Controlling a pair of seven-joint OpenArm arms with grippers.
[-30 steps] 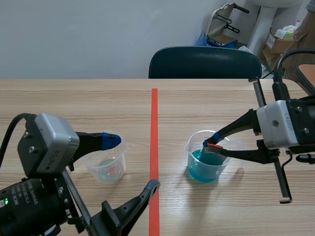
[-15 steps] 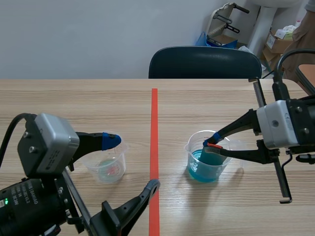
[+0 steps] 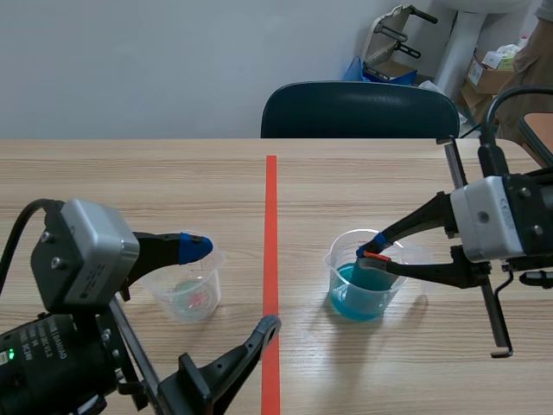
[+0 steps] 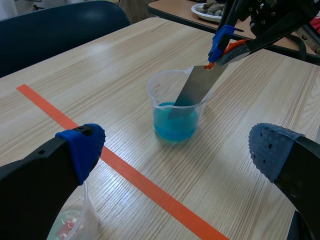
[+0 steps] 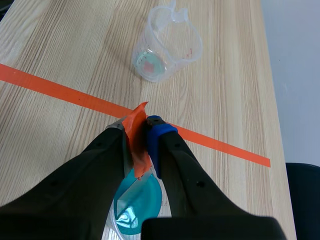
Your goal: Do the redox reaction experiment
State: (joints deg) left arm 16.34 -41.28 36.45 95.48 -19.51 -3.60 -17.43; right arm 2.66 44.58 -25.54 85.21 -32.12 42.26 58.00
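Strip of grey metal (image 4: 192, 90), pinched at its orange-taped upper end by the right pincer (image 3: 372, 254), fingers closed tight on it. Slanting down into the clear beaker (image 4: 156, 95) on the right of the orange tape line (image 3: 271, 225), lower end under the blue liquid (image 4: 175, 131), upper part leaning toward the rim on the pincer's side; touching the rim or not, hard to tell. Beaker upright on the counter (image 3: 130, 190), partly full.

Probably the soaking step of the experiment. To do it well: grip firmly on the taped end only, pads clear of the liquid. Steady the strip, wetted end submerged, no pushing on the wall: light plastic, likely to slide or tip under a sideways nudge. On lifting out, go up along the strip's own slant and pause over the beaker for drips.

Across the tape line, left pincer (image 4: 177, 150) spread wide, gripping nothing, one finger right above the second clear beaker (image 3: 207, 292), well apart from the first. Faint reddish and greenish traces at that beaker's bottom. Best left parked there, out of the way.
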